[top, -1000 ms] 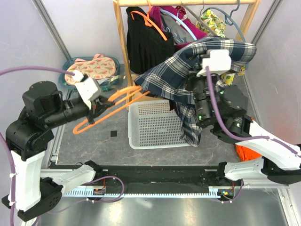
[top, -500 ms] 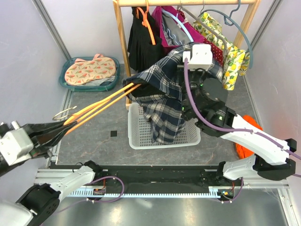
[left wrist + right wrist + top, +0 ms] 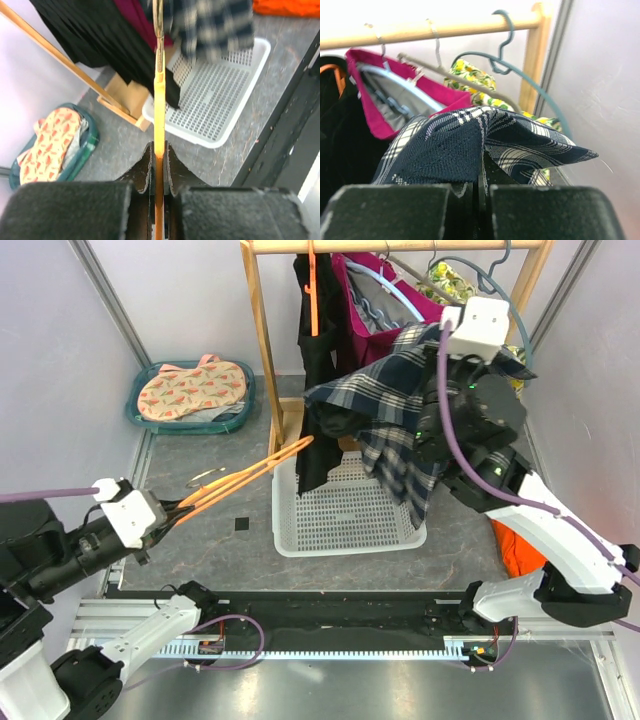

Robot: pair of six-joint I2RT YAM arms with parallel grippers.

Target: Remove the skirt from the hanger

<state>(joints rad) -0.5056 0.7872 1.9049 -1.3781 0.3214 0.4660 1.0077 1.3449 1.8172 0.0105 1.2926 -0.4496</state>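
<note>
Since half a second ago the plaid skirt [image 3: 400,430] has been carried up and to the right, towards the rail, and the left arm has swung in from the table's edge.

The skirt now hangs high above the right side of the white basket [image 3: 345,510], with one fold peaked over the right gripper [image 3: 481,187]. That gripper's jaws are pressed together on a bunch of the cloth. The rest falls in loose pleats. I judge it soft, light and limp. It will sag and slide instead of holding a shape, so a pinch on a doubled fold near the waistband should hold better than one on a single layer at the hem.

The orange hanger [image 3: 240,478] runs from the lower left up to the skirt's left edge. Its far end sits close to dark cloth there, and I cannot tell whether it is free of the skirt. It looks thin, stiff and smooth, so it should slip out easily. The left gripper [image 3: 159,165] is closed tight around its near end.

Behind stands the wooden rack [image 3: 262,330] with other garments, and a green tub [image 3: 190,395] sits well to the left.
</note>
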